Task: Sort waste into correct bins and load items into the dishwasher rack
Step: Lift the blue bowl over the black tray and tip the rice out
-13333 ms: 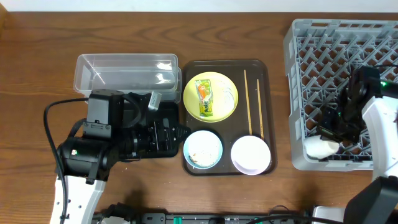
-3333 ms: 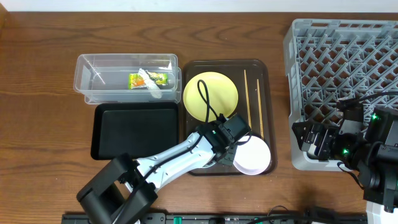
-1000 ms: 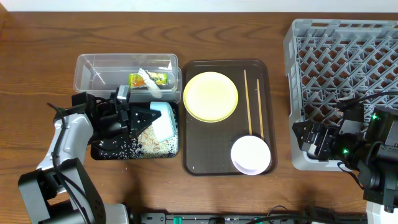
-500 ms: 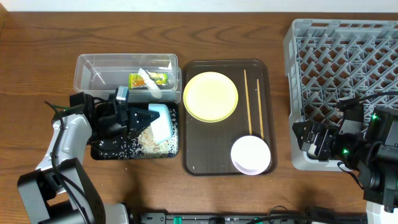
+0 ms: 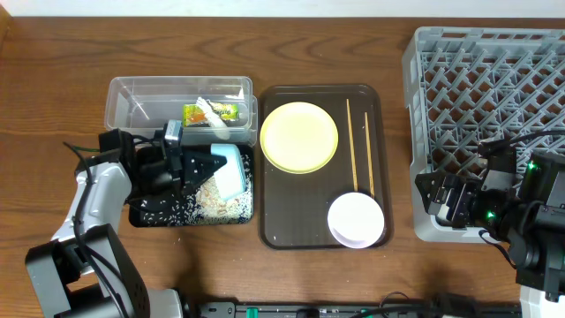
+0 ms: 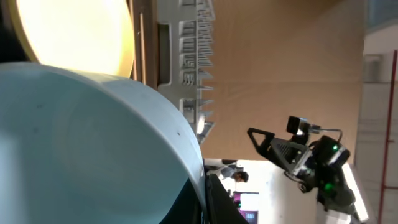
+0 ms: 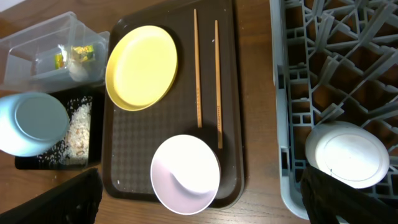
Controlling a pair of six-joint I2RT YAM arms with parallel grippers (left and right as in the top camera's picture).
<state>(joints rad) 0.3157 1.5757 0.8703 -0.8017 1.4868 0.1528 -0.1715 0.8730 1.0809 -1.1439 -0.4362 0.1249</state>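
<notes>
Wood table (image 5: pixel 53 53) under all; left gripper (image 5: pixel 190 168) clamped on bowl (image 5: pixel 228 170), bowl tipped on edge just past fingertips, tray (image 5: pixel 141 216) with rice (image 5: pixel 216 196) below them. Risk of slipping from what looks a thin rim pinch and dropping, or flinging leftover grains past tray edge onto table. Spread and empty: right gripper (image 5: pixel 428 199), rack (image 5: pixel 494 88) wall just beside fingers.
</notes>
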